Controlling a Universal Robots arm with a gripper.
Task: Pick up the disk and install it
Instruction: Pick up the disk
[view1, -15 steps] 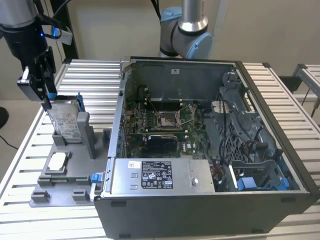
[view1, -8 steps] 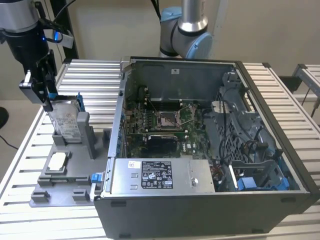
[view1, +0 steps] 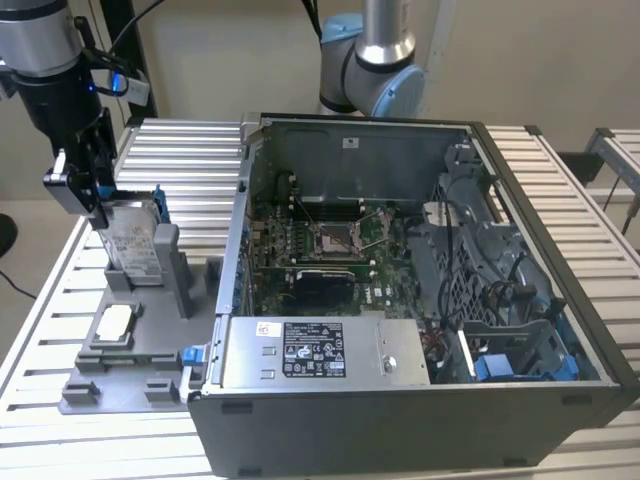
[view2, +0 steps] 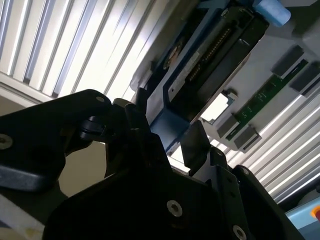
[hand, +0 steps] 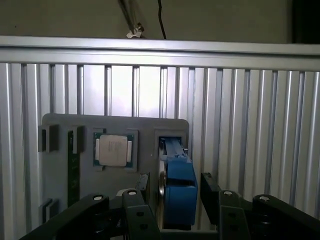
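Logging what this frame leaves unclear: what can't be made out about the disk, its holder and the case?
- The disk, exterior view: one edge sits behind the gripper, its foot is sunk in the holder, and the label is too small to read.
- The disk, first wrist view: seen edge-on, so its face is hidden; the nearer end is behind the gripper.
- The case, exterior view: the bay is seen only at a slant, so a free slot cannot be told.

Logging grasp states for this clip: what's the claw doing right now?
Claw: open, straddling the upright disk, with a gap visible on each side.
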